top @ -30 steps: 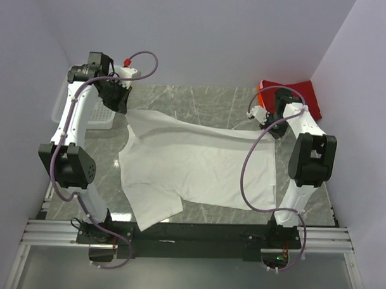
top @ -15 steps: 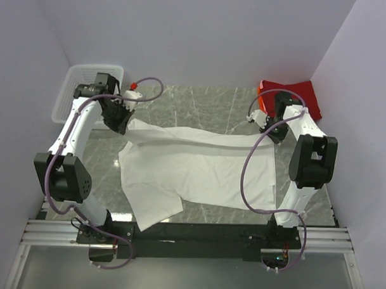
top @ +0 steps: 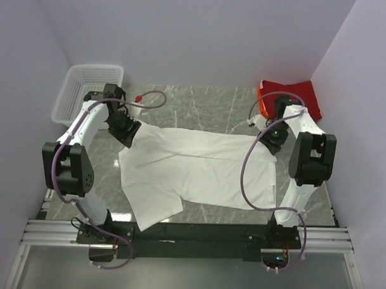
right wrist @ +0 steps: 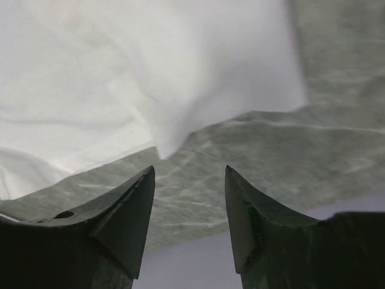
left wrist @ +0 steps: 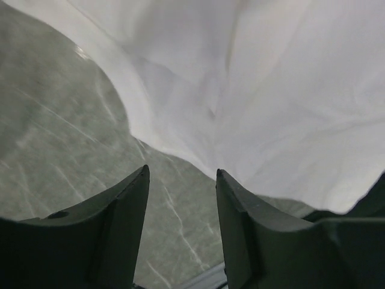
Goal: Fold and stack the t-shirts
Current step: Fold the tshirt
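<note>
A white t-shirt [top: 198,167] lies spread across the grey marble table, its far edge folded toward the middle. In the left wrist view the white t-shirt [left wrist: 252,90] fills the upper part, just beyond my fingertips. My left gripper [top: 128,137] sits at the shirt's far left corner, open and empty [left wrist: 182,174]. At the far right corner my right gripper [top: 271,139] is also open [right wrist: 189,171], the white cloth [right wrist: 150,78] lying just past it. A red t-shirt [top: 296,96] lies folded at the back right corner.
A white mesh basket [top: 87,90] stands at the back left, beside the left arm. Walls close in on three sides. Purple cables loop off both arms over the table [top: 201,103].
Both grippers came down and toward the middle with the shirt's far edge, then opened and let it go. The far edge now lies flat on the table.
</note>
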